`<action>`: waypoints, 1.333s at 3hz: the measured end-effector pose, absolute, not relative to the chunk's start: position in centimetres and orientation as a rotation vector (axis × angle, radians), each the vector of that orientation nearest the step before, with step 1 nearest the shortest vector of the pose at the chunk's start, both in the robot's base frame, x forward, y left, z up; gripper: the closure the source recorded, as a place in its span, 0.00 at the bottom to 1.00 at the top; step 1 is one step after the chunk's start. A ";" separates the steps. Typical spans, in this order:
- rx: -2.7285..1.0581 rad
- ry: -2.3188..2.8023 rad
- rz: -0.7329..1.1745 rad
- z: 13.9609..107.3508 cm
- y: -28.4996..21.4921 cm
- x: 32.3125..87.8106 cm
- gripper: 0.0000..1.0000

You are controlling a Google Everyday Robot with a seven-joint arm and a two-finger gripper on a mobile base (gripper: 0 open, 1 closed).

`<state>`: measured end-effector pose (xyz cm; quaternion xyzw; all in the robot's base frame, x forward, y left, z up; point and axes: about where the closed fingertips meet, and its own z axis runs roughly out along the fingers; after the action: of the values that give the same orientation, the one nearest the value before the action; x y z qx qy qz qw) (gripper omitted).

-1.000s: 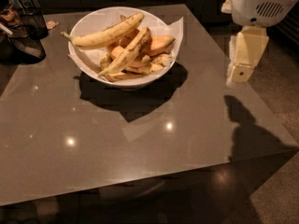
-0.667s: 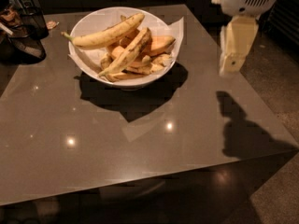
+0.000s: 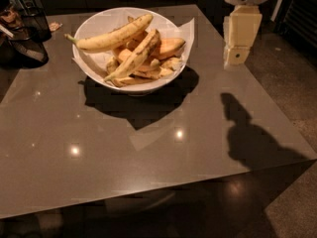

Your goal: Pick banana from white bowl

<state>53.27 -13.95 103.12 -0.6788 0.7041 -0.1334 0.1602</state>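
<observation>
A dim, warm light is shed from above. It is mirrored as small bright spots [image 3: 75,150] on the glossy bench [image 3: 148,182] in front of the white bowl [image 3: 148,87]. A dense black shadow is cast under the bowl and just in front of it. The pincer [image 3: 236,54] is seen brightly lit to the right of the bowl, above the bench. Its dark shadow [image 3: 257,143] is thrown on the bench in front of the bowl and to its right. Behind the bowl, the surroundings are left almost black.

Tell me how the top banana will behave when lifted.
The banana looks whole and firm, so probably lifts stiffly. Resting loosely on other pieces in the white bowl, it may roll. The gripper hangs right of the bowl.
</observation>
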 end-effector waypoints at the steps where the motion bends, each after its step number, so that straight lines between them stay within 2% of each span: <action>1: -1.900 1.955 -0.327 104.7 -12.6 55.1 0.00; 3: -1.886 1.903 -0.330 105.2 -12.3 55.3 0.00; 4: -1.957 1.827 -0.268 104.5 -10.4 56.5 0.00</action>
<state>56.53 -10.39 104.49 -0.7090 0.6618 -0.0971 0.2235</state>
